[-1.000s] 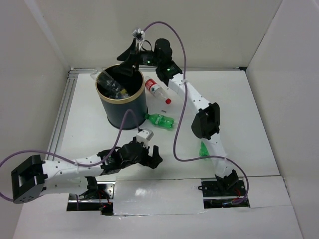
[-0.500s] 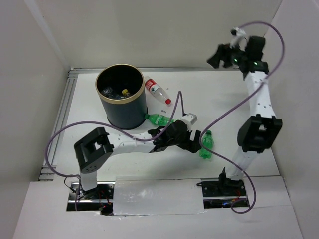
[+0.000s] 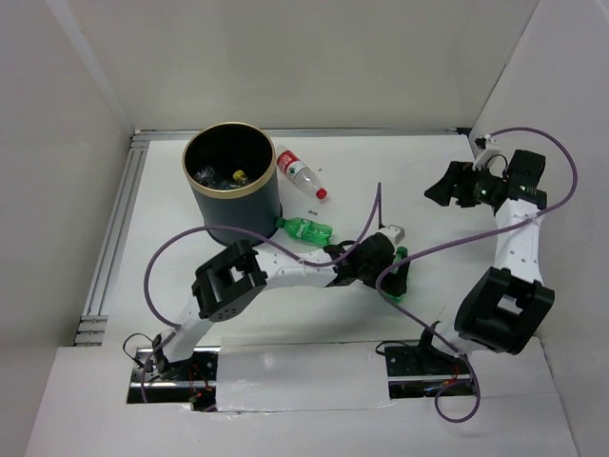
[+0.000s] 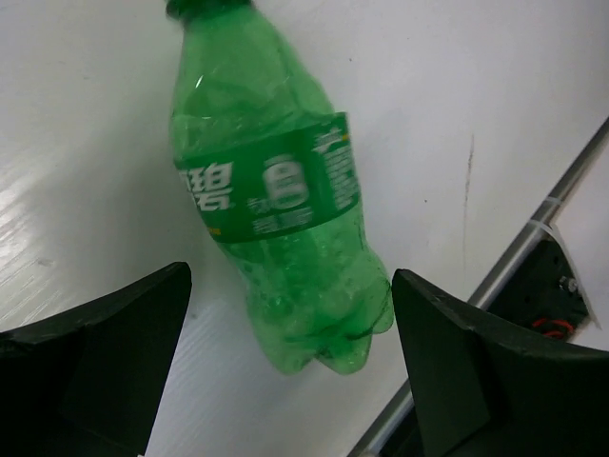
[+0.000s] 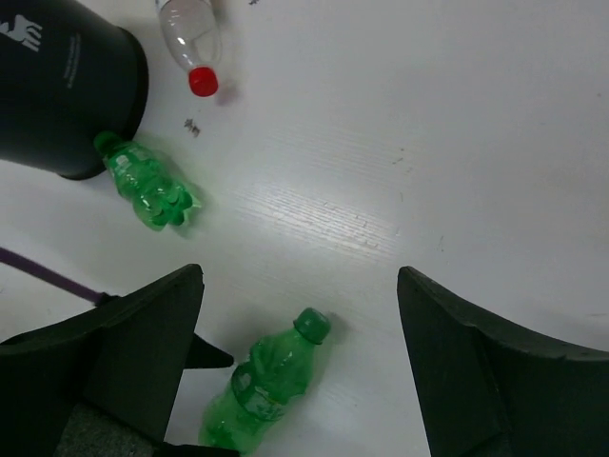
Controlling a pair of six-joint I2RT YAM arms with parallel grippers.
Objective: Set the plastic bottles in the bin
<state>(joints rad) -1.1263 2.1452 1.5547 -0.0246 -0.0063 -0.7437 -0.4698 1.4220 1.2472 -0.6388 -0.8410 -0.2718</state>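
**Open left gripper (image 4: 287,286) astride a green bottle (image 4: 276,228)**

The left wrist view shows the fingers wide apart either side of the lying bottle; overhead, only a green sliver shows under the arm. The right gripper (image 5: 300,276), fingers apart and empty, hangs at the right of the overhead view; a second green bottle (image 3: 306,229) touches the bin (image 3: 233,221) at upper left; a red-labelled bottle (image 3: 300,173) lies beside it; other bottles (image 3: 217,175) lie inside.

Green bottle (image 4: 276,219), white-lettered green label; navy bin (image 3: 238,217), gold rim.
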